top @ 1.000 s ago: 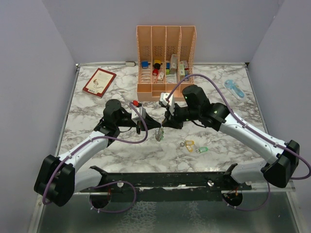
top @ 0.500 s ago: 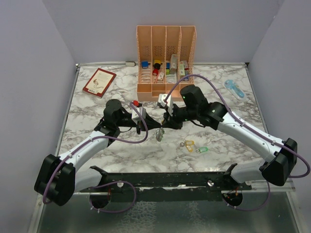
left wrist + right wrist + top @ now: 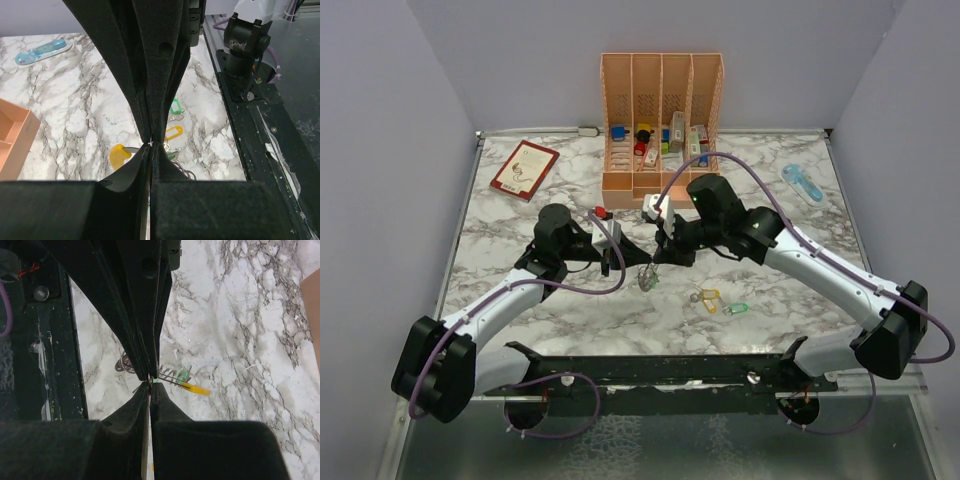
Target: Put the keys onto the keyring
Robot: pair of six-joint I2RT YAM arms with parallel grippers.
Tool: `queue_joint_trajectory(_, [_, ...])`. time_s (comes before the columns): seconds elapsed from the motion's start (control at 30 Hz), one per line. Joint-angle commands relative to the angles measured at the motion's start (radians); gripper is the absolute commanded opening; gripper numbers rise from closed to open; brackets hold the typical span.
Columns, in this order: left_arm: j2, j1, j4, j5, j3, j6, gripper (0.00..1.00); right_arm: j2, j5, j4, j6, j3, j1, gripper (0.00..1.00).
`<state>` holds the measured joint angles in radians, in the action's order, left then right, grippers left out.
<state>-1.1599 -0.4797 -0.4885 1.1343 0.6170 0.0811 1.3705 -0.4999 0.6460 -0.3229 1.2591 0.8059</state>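
Top external view: left gripper (image 3: pixel 636 262) and right gripper (image 3: pixel 660 260) meet tip to tip above the table, both clenched on the keyring (image 3: pixel 647 278), probably to steady it for threading. Hanging keys (image 3: pixel 186 375) dangle beneath. Three loose keys (image 3: pixel 708 298) lie nearby, unobstructed. Orange rack (image 3: pixel 660 58) stands well behind.

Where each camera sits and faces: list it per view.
Top external: above and behind, looking down on the table; left arm, right arm show.
Left wrist: looks past its shut jaws, pinching the keyring, toward loose keys.
Right wrist: looks past its shut jaws down at marble.
Shared: top and left wrist both show the loose keys.
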Motion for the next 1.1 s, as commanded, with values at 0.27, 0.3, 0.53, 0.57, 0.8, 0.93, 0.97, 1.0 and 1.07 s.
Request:
queue_joint_trajectory(0.27, [-0.002, -0.01, 0.069, -0.027, 0.094, 0.081, 0.37, 0.017, 0.032, 0.096, 0.142, 0.048, 0.004, 0.01])
queue_joint_trajectory(0.3, [-0.003, -0.01, 0.082, -0.037, 0.102, 0.089, 0.4, 0.019, 0.048, 0.114, 0.167, 0.052, 0.004, 0.01])
queue_joint_trajectory(0.53, [-0.012, -0.008, 0.146, -0.092, 0.142, 0.145, 0.5, 0.074, 0.289, 0.29, 0.36, 0.162, 0.004, 0.01])
queue_joint_trajectory(0.57, [-0.014, -0.008, 0.156, -0.105, 0.148, 0.152, 0.5, 0.091, 0.325, 0.322, 0.389, 0.189, 0.004, 0.01])
queue_joint_trajectory(0.8, [-0.024, -0.008, 0.218, -0.227, 0.171, 0.214, 0.51, 0.285, 0.437, 0.625, 0.611, 0.452, -0.003, 0.01])
queue_joint_trajectory(0.93, [-0.03, -0.008, 0.199, -0.315, 0.175, 0.219, 0.52, 0.38, 0.459, 0.756, 0.746, 0.565, -0.012, 0.01])
queue_joint_trajectory(0.97, [-0.03, -0.008, 0.193, -0.333, 0.176, 0.22, 0.52, 0.393, 0.456, 0.763, 0.769, 0.583, -0.015, 0.01])
queue_joint_trajectory(1.0, [-0.03, -0.008, 0.19, -0.348, 0.18, 0.225, 0.52, 0.398, 0.439, 0.764, 0.794, 0.602, -0.02, 0.01])
queue_joint_trajectory(1.07, [-0.028, -0.008, 0.183, -0.363, 0.185, 0.236, 0.52, 0.405, 0.385, 0.762, 0.85, 0.633, -0.047, 0.01])
